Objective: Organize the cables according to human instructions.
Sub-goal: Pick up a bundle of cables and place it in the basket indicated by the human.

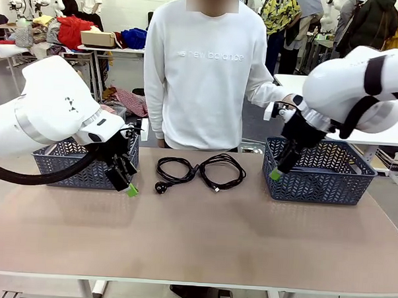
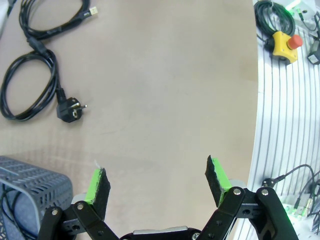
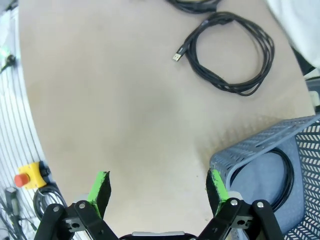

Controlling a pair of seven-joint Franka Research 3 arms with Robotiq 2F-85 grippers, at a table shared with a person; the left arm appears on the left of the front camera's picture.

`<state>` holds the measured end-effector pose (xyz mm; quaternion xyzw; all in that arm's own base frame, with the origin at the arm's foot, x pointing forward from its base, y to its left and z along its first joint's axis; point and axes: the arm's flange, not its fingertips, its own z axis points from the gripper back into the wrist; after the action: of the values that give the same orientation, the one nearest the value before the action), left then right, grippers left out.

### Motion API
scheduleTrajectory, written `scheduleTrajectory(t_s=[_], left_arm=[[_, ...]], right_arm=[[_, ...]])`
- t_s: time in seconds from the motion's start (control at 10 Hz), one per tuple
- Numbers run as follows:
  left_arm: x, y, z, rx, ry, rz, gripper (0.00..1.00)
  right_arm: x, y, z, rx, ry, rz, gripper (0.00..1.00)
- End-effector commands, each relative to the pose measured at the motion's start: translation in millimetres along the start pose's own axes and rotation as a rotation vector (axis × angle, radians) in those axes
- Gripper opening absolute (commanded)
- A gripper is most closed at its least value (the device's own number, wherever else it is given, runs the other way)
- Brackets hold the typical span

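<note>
Two thin black coiled cords [image 1: 197, 170] lie mid-desk [image 1: 195, 241], within either arm's reach, and we judge they await the person's say. The left slate-blue lattice plastic basket [image 1: 59, 169] and its right twin [image 1: 323, 184] each hold one cord. Our left fingers [image 2: 98, 184] and right fingers [image 3: 101, 186] stand apart, empty.

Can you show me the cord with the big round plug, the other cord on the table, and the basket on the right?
cord with the round plug [image 2: 70, 110], left wrist view, on the plug itself.
other cord [image 3: 269, 50], right wrist view, on the bundled side of its loop.
right basket [image 1: 319, 187], front view, on its near wall.
</note>
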<state>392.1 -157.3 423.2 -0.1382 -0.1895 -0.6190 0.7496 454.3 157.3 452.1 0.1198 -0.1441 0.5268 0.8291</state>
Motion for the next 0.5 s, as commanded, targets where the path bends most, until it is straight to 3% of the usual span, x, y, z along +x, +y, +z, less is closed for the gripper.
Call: scheduleTrajectory(t_s=[0.0,0.4], left_arm=[[-1.7,-0.3,1.6,-0.006,0.001,0.006,1.00],[-1.7,-0.3,1.6,-0.006,0.001,0.006,1.00]], right_arm=[[40.4,-5.2,-7.8,-0.015,0.050,-0.081,1.00],[96.3,-16.2,-46.5,-0.097,0.123,-0.180,1.00]])
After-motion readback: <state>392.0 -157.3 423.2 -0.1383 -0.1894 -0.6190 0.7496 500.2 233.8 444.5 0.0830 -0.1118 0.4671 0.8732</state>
